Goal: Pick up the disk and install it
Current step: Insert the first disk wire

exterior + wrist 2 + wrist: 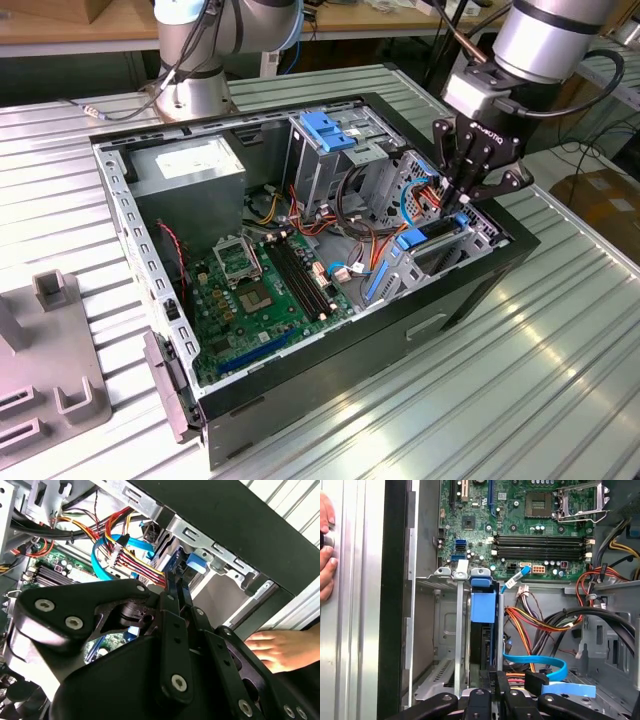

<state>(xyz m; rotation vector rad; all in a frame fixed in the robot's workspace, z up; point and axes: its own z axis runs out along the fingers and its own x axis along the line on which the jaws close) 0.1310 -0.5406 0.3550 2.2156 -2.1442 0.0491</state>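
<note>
The disk (432, 238) stands on edge in the metal bay at the corner of the open computer case (330, 375) on the exterior view's right. Its bright blue rail (483, 606) shows between the bay's metal walls, and the dark body runs below it toward the gripper. My gripper (462, 200) hangs over that bay with its fingers drawn together, shut, the tips at the disk's near end. In the second wrist view the closed fingers (176, 587) point at the blue rail end (194, 563). Whether the tips touch the disk is hidden.
Coloured cables (535, 620) and a blue flat cable (540, 662) crowd beside the bay. The motherboard (265, 290), the grey power-supply box (190, 170) and an upper cage with a blue latch (330, 130) lie inside. A person's hand (280, 647) rests outside the case wall. A grey fixture (50, 370) sits on the exterior view's left.
</note>
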